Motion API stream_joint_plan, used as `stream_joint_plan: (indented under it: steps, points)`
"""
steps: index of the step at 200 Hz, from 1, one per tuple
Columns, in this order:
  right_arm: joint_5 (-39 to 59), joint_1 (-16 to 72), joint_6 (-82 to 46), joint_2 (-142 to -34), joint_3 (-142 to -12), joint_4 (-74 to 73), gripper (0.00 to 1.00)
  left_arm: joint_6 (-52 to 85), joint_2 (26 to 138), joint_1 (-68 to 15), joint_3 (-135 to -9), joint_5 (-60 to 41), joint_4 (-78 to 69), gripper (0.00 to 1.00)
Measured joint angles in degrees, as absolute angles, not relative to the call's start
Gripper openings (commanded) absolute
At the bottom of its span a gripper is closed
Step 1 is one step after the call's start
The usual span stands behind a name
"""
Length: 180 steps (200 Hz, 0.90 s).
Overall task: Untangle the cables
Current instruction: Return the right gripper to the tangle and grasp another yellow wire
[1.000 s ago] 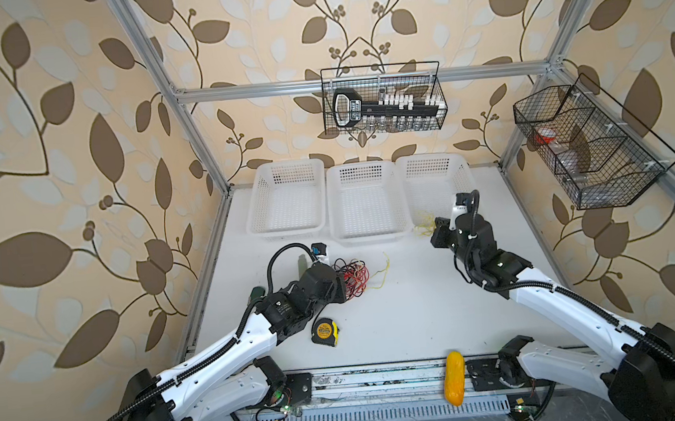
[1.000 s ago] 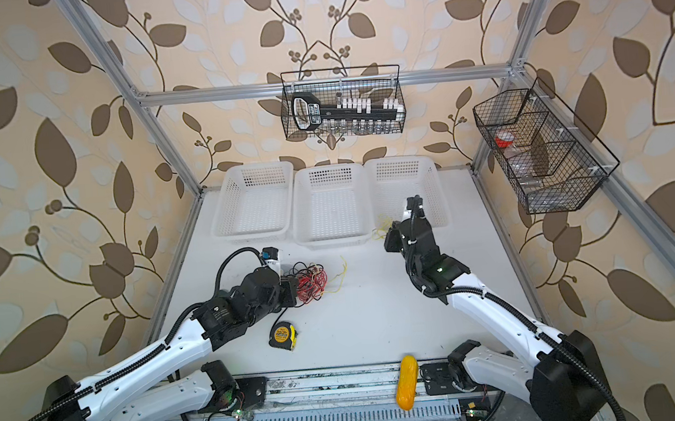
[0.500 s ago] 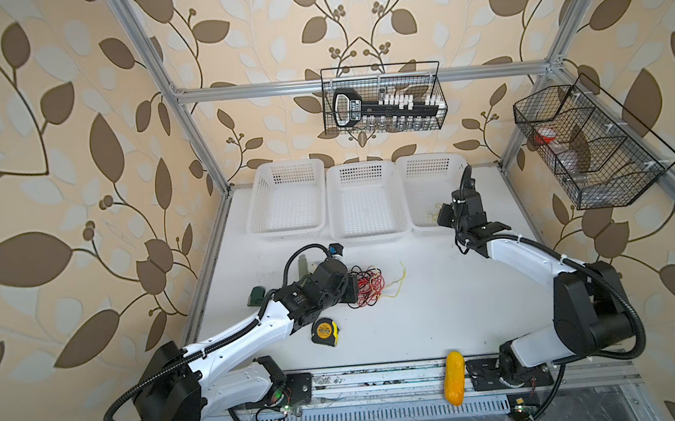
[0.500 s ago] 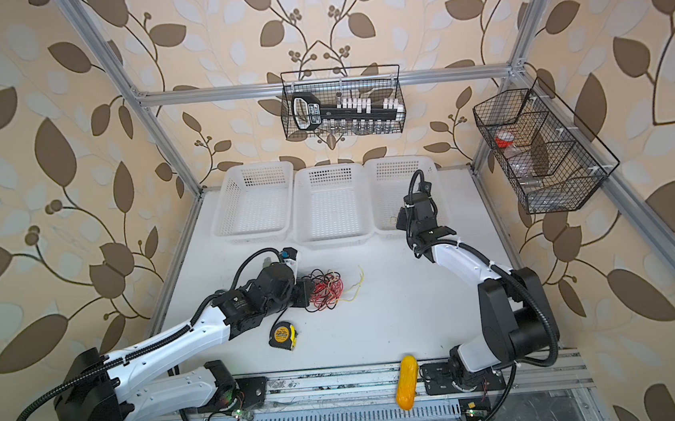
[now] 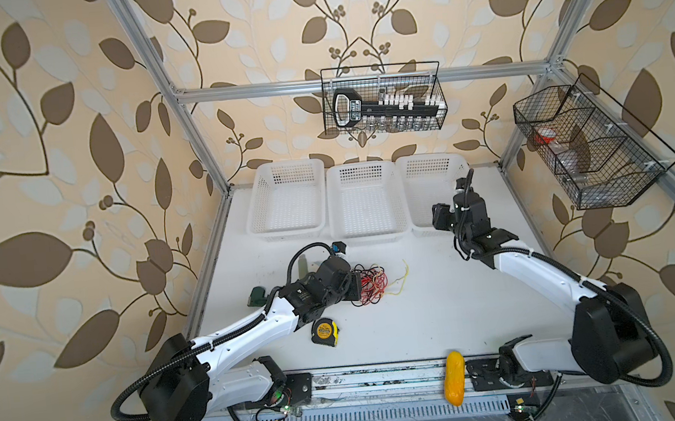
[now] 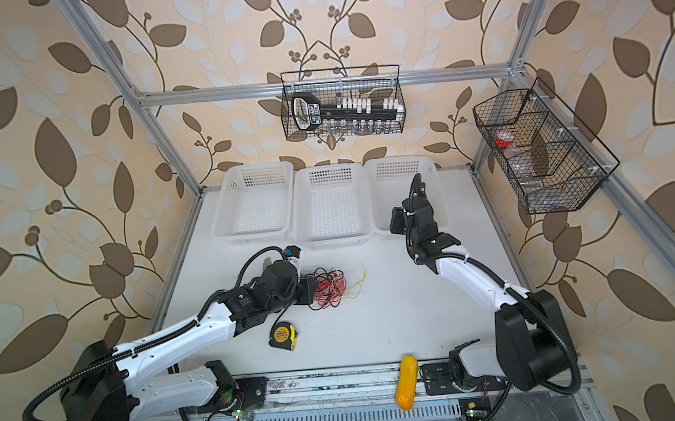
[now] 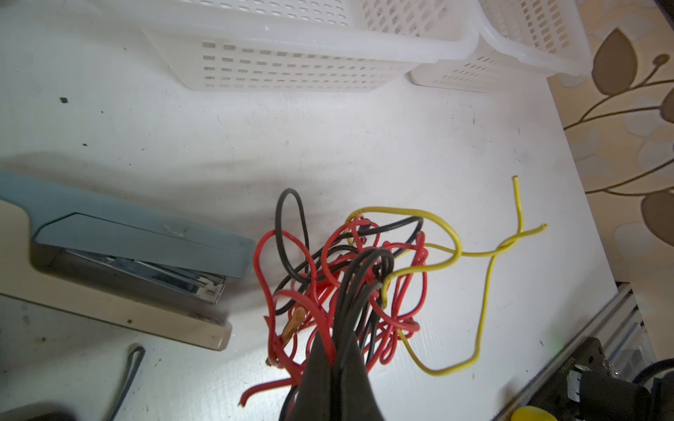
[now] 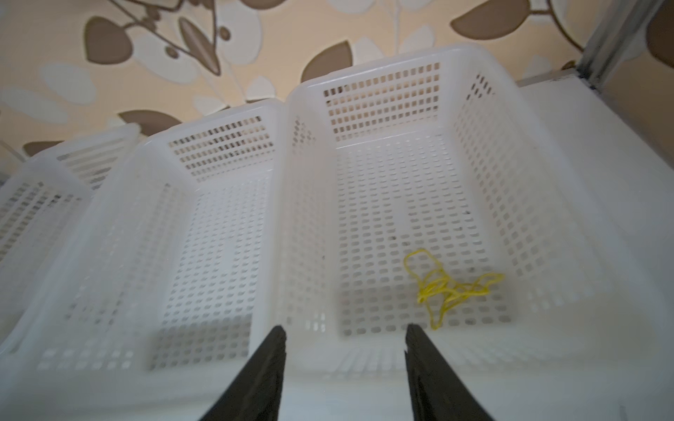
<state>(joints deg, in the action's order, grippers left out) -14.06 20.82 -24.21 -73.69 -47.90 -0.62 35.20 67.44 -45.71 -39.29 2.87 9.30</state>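
Observation:
A tangle of red, black and yellow cables (image 5: 369,285) (image 6: 328,289) lies on the white table left of the middle. My left gripper (image 7: 337,350) is shut on a bunch of black and red strands of the cables (image 7: 346,273). One yellow strand (image 7: 481,291) trails loose to the side. My right gripper (image 8: 344,333) is open at the front rim of the right white basket (image 8: 401,62), with nothing between its fingers. A small yellow cable (image 8: 443,288) lies bunched on that basket's floor. In both top views the right arm's wrist (image 5: 467,208) (image 6: 421,212) hangs over this basket's front edge.
Three white baskets (image 5: 361,167) stand in a row at the back. A grey stapler (image 7: 138,251) lies next to the tangle, and a yellow tape measure (image 5: 325,332) in front of it. A yellow object (image 5: 455,378) rests on the front rail. Wire baskets (image 5: 382,99) hang on the walls.
My right gripper, shut a second ago by the right basket's front with a yellow cable, has opened; the cable now lies in the basket. The left gripper has dragged the tangle slightly right.

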Motion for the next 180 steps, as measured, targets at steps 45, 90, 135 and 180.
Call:
stream_joint_plan:
  steps: [45, 90, 135, 180]
  points:
    - [-12.1, 33.1, -24.6, -65.0, -39.2, 1.0, 0.6, 36.6, 69.5, -45.7, -43.0, 4.1, 9.3, 0.0]
    - [-9.5, 40.6, -24.6, -60.9, -38.2, 2.2, 0.6, 36.9, 71.6, -45.7, -44.5, 4.6, 9.2, 0.0]
    - [-8.7, 44.8, -24.6, -66.6, -41.2, 2.9, 0.56, 37.0, 72.2, -45.7, -44.5, 4.5, 9.1, 0.0]
    - [-8.7, 45.8, -24.6, -72.6, -43.2, 1.9, 0.52, 37.3, 72.2, -45.7, -44.5, 4.5, 9.1, 0.0]
